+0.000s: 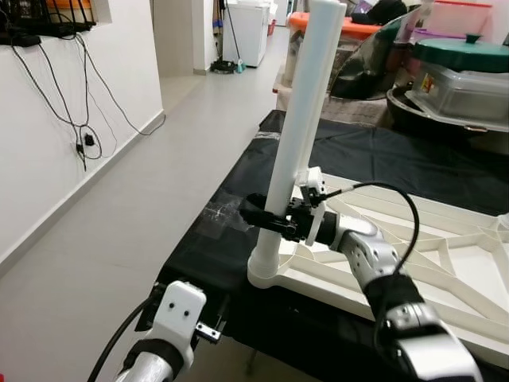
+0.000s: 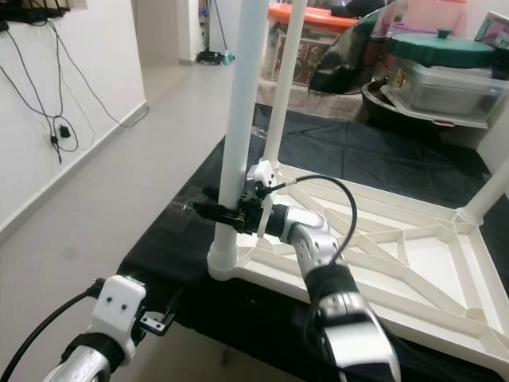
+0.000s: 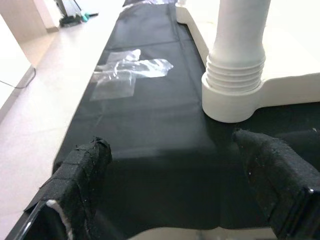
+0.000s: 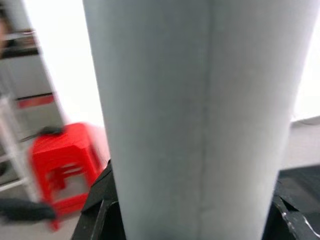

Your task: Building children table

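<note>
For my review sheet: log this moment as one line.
right end effector: shut on upright white plastic table leg | leg: seated in upturned white tabletop's corner socket | left end effector: open, idle

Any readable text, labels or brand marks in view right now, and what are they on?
None can be read.
Clear storage bin: a yellow and red sticker on its side, too small and blurred to read.
White table leg, held by the right claw: plain, no marking.
Upturned tabletop: no lettering visible.
Left claw: black tape, no text.
</note>
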`<state>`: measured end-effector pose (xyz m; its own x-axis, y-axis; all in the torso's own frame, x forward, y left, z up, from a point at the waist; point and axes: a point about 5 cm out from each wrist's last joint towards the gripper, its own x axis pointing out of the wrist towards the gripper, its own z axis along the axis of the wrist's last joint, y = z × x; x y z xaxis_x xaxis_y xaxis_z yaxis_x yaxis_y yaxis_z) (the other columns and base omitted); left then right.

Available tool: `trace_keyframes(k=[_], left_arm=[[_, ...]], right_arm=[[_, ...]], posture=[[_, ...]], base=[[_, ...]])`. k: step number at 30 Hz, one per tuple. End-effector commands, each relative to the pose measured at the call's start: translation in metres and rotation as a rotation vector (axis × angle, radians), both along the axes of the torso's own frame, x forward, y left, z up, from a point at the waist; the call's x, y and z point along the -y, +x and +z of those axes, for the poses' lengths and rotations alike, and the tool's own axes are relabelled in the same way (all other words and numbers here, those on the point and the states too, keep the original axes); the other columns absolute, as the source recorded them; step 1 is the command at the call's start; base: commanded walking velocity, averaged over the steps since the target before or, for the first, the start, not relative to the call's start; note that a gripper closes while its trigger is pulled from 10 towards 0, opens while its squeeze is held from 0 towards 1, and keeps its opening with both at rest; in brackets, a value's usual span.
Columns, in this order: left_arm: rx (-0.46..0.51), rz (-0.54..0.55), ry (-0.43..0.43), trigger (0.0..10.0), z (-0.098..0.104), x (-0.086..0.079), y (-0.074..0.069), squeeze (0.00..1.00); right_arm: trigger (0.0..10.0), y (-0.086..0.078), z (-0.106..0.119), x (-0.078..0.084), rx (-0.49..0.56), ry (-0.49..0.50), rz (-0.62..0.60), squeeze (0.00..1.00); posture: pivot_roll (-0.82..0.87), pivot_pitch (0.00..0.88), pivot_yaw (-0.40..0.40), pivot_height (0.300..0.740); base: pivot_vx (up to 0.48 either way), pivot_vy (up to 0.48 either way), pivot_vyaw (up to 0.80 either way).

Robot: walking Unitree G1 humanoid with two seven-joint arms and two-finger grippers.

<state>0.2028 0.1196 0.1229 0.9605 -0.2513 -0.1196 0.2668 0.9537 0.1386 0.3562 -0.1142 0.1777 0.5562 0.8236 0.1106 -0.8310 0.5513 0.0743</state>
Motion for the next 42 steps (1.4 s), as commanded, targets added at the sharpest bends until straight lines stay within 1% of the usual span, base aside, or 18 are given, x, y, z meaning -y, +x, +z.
trace_keyframes(k=[1, 3, 5, 6, 7, 8, 9, 21, 22, 28, 29, 31, 32, 33, 34, 37, 41, 42], left_arm=[[-0.020, 0.003, -0.006, 10.0, -0.005, 0.000, 0.000, 0.00], [-0.020, 0.003, -0.006, 10.0, -0.005, 0.000, 0.000, 0.00], [-0.027, -0.004, -0.008, 10.0, -0.007, 0.000, 0.002, 0.00], [-0.027, -0.004, -0.008, 10.0, -0.007, 0.000, 0.002, 0.00], [-0.027, -0.008, -0.008, 10.0, -0.008, 0.000, 0.003, 0.00], [-0.027, -0.008, -0.008, 10.0, -0.008, 0.000, 0.003, 0.00], [-0.025, -0.010, -0.006, 10.0, -0.007, 0.000, 0.004, 0.00], [-0.021, -0.008, -0.007, 10.0, -0.007, 0.001, 0.004, 0.00], [-0.020, -0.008, -0.009, 10.0, -0.007, 0.003, 0.004, 0.00], [-0.022, -0.010, -0.012, 10.0, -0.007, 0.004, 0.004, 0.00], [-0.024, -0.013, -0.014, 10.0, -0.008, 0.005, 0.004, 0.00], [-0.025, -0.018, -0.015, 10.0, -0.008, 0.006, 0.005, 0.00], [-0.026, -0.020, -0.016, 10.0, -0.009, 0.007, 0.006, 0.00], [-0.026, -0.020, -0.016, 10.0, -0.009, 0.007, 0.006, 0.00], [-0.027, -0.021, -0.018, 10.0, -0.009, 0.007, 0.006, 0.00], [-0.027, -0.021, -0.018, 10.0, -0.009, 0.007, 0.006, 0.00], [-0.028, -0.023, -0.020, 10.0, -0.010, 0.008, 0.007, 0.00], [-0.029, -0.023, -0.020, 10.0, -0.010, 0.008, 0.007, 0.00]], right_arm=[[0.0, 0.001, -0.011, 0.015, -0.064, 0.047, -0.175, 0.00], [0.0, 0.001, -0.011, 0.015, -0.064, 0.047, -0.175, 0.00], [0.0, -0.006, -0.025, 0.034, -0.061, -0.028, -0.654, 0.00], [0.0, -0.006, -0.025, 0.034, -0.061, -0.028, -0.654, 0.00], [0.0, -0.014, -0.031, 0.043, -0.062, -0.079, -0.903, 0.00], [0.0, -0.014, -0.031, 0.043, -0.062, -0.079, -0.903, 0.00], [0.0, -0.029, -0.038, 0.048, -0.114, -0.089, -1.237, 0.00], [0.0, -0.023, -0.037, 0.002, -0.279, 0.014, -1.385, 0.00], [10.0, -0.019, -0.034, -0.018, -0.313, 0.025, -1.340, 0.00], [10.0, -0.020, -0.032, -0.029, -0.286, -0.015, -1.237, 0.00], [10.0, -0.022, -0.030, -0.030, -0.264, -0.006, -1.191, 1.00], [10.0, -0.020, -0.029, -0.024, -0.224, 0.016, -1.149, 1.00], [10.0, -0.016, -0.027, -0.017, -0.210, 0.041, -1.131, 0.84], [10.0, -0.016, -0.027, -0.017, -0.210, 0.041, -1.131, 0.84], [10.0, -0.008, -0.024, -0.011, -0.206, 0.101, -1.030, 0.00], [10.0, -0.006, -0.022, -0.009, -0.201, 0.114, -1.004, 0.00], [10.0, 0.006, -0.017, 0.005, -0.177, 0.132, -0.806, 0.00], [10.0, 0.010, -0.010, 0.012, -0.140, 0.113, -0.658, 0.00]], posture=[[0.20, 0.000, -0.071, 0.740], [0.20, 0.000, -0.071, 0.740], [0.19, 0.000, -0.063, 0.740], [0.19, 0.000, -0.063, 0.740], [0.19, 0.000, -0.065, 0.740], [0.19, 0.000, -0.065, 0.740], [0.19, 0.000, -0.064, 0.740], [0.21, 0.000, -0.073, 0.740], [0.20, 0.003, -0.075, 0.740], [0.19, 0.006, -0.072, 0.740], [0.19, 0.006, -0.072, 0.740], [0.19, 0.005, -0.073, 0.740], [0.18, 0.004, -0.073, 0.740], [0.18, 0.004, -0.073, 0.740], [0.18, 0.004, -0.074, 0.740], [0.18, 0.004, -0.074, 0.740], [0.18, 0.000, -0.074, 0.740], [0.18, 0.000, -0.074, 0.740]], base=[[0.000, 0.000, 0.00], [0.000, 0.000, 0.00], [0.000, 0.000, 0.00], [0.000, 0.000, 0.00], [0.000, 0.000, 0.00], [0.000, 0.000, 0.00], [0.000, 0.000, 0.00], [0.000, 0.000, 0.00], [0.000, 0.000, 0.00], [0.000, 0.000, 0.00], [0.000, 0.000, 0.00], [0.000, 0.000, 0.00], [0.000, 0.000, 0.00], [0.000, 0.000, 0.00], [0.000, 0.000, 0.00], [0.000, 0.000, 0.00], [0.000, 0.000, 0.00], [0.000, 0.000, 0.00]])
